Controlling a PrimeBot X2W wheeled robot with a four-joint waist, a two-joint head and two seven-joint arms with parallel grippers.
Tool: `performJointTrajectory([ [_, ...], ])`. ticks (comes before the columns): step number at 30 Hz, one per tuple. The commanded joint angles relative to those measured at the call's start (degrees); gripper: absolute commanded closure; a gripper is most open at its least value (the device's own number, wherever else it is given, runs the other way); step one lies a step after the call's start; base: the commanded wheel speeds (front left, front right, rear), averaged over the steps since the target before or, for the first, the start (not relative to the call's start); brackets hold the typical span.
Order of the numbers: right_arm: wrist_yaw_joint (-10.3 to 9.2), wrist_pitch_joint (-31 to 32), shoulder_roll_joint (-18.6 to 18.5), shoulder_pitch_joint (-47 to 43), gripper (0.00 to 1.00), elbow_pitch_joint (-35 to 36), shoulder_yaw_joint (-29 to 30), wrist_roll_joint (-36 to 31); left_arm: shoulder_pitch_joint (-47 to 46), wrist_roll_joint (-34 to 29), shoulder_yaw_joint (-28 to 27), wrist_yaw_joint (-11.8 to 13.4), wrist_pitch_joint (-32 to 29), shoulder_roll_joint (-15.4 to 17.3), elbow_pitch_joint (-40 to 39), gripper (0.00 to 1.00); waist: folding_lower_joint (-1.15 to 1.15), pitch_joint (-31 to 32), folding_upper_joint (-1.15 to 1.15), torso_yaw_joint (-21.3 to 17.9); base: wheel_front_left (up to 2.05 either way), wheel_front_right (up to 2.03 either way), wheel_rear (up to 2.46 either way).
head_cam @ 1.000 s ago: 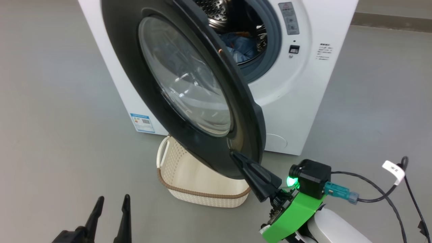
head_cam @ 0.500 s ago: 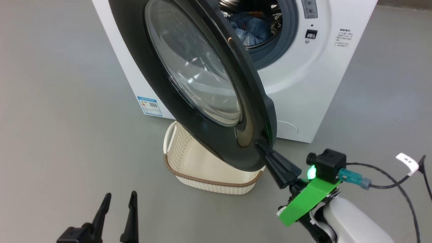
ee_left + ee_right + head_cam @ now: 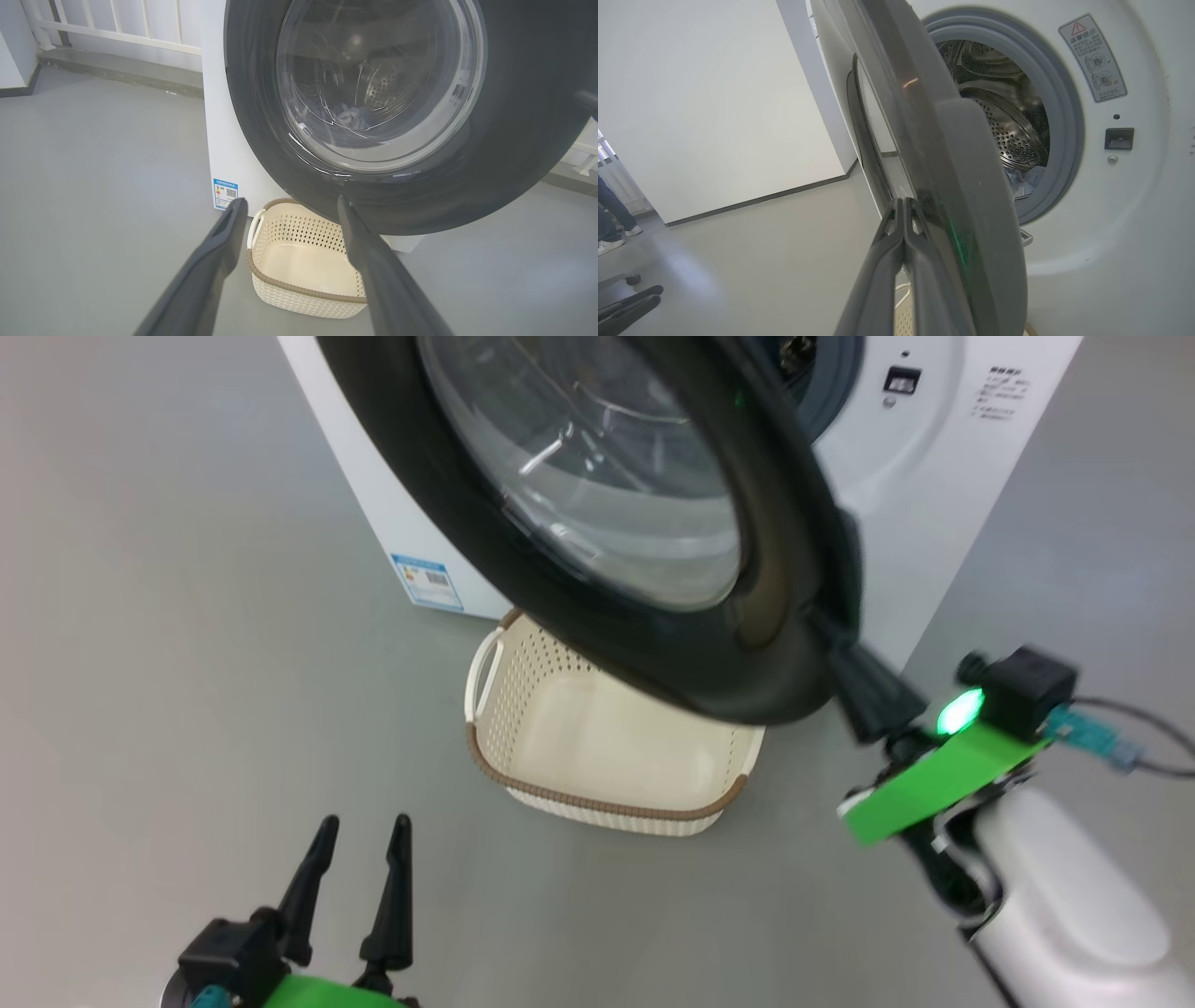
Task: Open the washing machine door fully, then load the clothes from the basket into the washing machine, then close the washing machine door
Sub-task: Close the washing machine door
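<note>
The basket (image 3: 597, 800), low in mid-frame, sits empty and the clothes (image 3: 1024, 179) lie in the drum, so loading looks done. The right gripper (image 3: 831, 635), fingers pinched together, touches the half-open washing machine door (image 3: 448, 504) at its right rim; closing remains. The left gripper (image 3: 364, 826) gapes wide, lower left.

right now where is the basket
The basket sits empty on the floor at the foot of the washing machine, low centre in the head view, its far end under the open door.
</note>
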State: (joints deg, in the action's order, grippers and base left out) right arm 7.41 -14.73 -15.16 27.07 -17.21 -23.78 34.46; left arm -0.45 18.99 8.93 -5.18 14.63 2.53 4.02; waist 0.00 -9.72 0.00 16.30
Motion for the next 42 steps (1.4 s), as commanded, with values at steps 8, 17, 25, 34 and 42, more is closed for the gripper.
performJointTrajectory([
  [8, 0.08, -0.3, -2.5, 8.0, 1.0, -0.9, 8.4, 0.7, -4.7, 1.2, 1.4, 2.2, 0.4, 0.3, -4.2, 0.0, 0.0, -5.5, 0.0, 2.2, 0.0, 0.0, 0.0],
  [17, 0.08, -0.3, -4.9, 16.1, 1.0, -5.0, 12.9, 1.8, -7.4, 2.5, 4.6, 3.2, 0.4, 0.3, -5.6, 0.0, 0.0, -9.6, 0.0, 4.5, 0.0, 0.0, 0.0],
  [25, 0.08, -0.3, -6.3, 22.0, 1.0, -7.8, 14.4, 1.5, -9.1, 3.2, 6.5, 4.1, 0.4, 0.3, -6.7, 0.0, 0.0, -12.3, 0.0, 6.0, 0.0, 0.0, 0.0],
  [34, 0.08, -0.3, -5.8, 26.5, 1.0, -9.4, 18.5, 0.1, -10.7, 3.5, 7.8, 4.7, 0.4, 0.3, -7.3, 0.0, 0.0, -14.0, 0.0, 6.9, 0.0, 0.0, 0.0],
  [42, 0.08, -0.3, -5.3, 27.3, 1.0, -9.9, 19.2, 0.0, -11.3, 3.4, 8.2, 4.5, 0.4, 0.3, -6.8, 0.0, 0.0, -13.6, 0.0, 6.9, 0.0, 0.0, 0.0],
])
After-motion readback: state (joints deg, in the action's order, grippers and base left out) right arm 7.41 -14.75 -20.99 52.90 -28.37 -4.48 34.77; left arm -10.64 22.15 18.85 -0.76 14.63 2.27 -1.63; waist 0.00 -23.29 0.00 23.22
